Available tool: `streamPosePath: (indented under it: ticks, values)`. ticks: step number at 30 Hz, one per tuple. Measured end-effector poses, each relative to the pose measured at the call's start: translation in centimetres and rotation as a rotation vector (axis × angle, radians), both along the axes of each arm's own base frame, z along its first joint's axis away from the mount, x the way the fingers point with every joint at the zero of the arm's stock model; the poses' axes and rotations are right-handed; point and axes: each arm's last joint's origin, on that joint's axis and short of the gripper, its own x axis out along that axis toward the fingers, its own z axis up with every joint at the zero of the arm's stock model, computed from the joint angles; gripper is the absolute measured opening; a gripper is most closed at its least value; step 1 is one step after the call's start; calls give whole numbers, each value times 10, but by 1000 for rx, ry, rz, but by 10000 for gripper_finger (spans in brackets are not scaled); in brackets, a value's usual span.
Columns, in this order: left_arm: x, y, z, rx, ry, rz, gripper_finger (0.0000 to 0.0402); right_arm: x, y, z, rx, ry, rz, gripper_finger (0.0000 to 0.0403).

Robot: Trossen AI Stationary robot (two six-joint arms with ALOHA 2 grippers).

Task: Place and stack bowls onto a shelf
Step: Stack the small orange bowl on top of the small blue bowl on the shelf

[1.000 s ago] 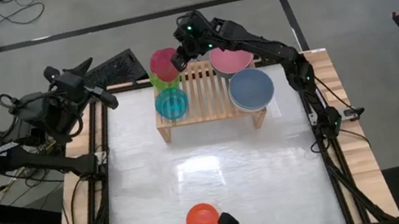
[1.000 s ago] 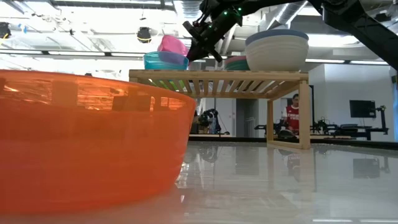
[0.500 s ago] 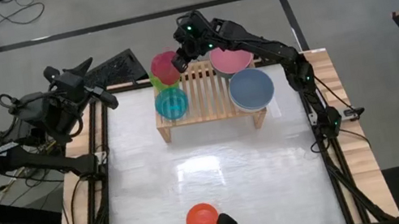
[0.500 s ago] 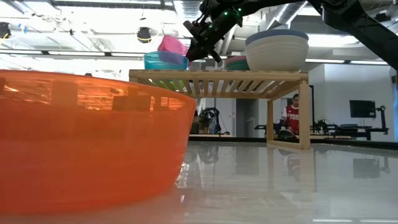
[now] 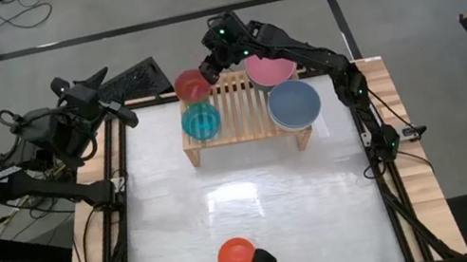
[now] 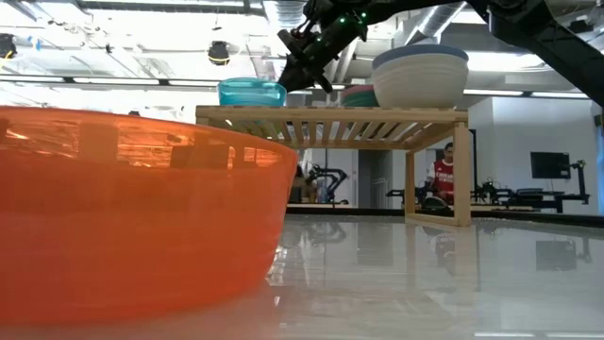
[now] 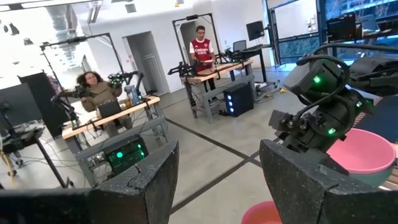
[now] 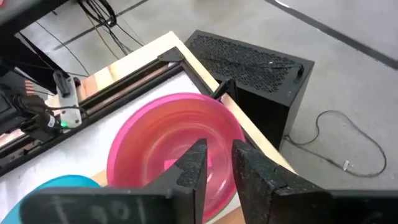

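The magenta bowl [image 5: 192,86] sits level at the far left corner of the light-wood shelf [image 5: 241,120]; the green bowl under it is almost hidden. My right gripper [image 5: 212,65] hovers at its right rim, narrowly open. In the right wrist view one finger [image 8: 196,163] stands over the bowl's inside [image 8: 168,146] and the other [image 8: 252,171] outside. The cyan bowl [image 5: 201,120] stands in front of it. On the shelf's right, the light pink bowl [image 5: 271,69] sits on a teal one and the slate blue bowl [image 5: 294,104] on the cream one. The orange bowl [image 5: 236,256] rests near the table's near edge. My left gripper [image 5: 119,112] waits open at the far left.
A black mesh box [image 8: 249,59] stands on the floor beyond the table's far edge, behind the shelf. The wide middle of the table [image 5: 254,195] is bare. People sit and stand at benches in the room [image 7: 199,46] beyond.
The magenta bowl, tilted with its left side high above the shelf's far left corner, has dropped level and lower, below the cyan bowl's rim in the low view. My right gripper has stayed nearly where it was.
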Motion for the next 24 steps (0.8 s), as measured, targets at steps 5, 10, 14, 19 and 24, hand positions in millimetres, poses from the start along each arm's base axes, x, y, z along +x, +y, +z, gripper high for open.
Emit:
streamPosePath:
  ticks: [5, 10, 14, 19, 24]
  values:
    - [0, 0, 0, 1, 5, -9, 212, -18, 8, 32, -12, -78, 60, 109]
    - [2, 1, -5, -28, 6, -68, 212, -67, 40, 98, -113, -166, 102, 109]
    - [4, 3, -12, -89, -12, -162, 212, -109, 76, 135, -178, -160, 81, 109]
    - [7, 5, -22, -224, -17, -343, 212, -167, 109, 170, -328, -100, -137, 109]
    - [9, 4, -33, -330, 75, -573, 212, -203, 134, 184, -212, -165, -162, 108]
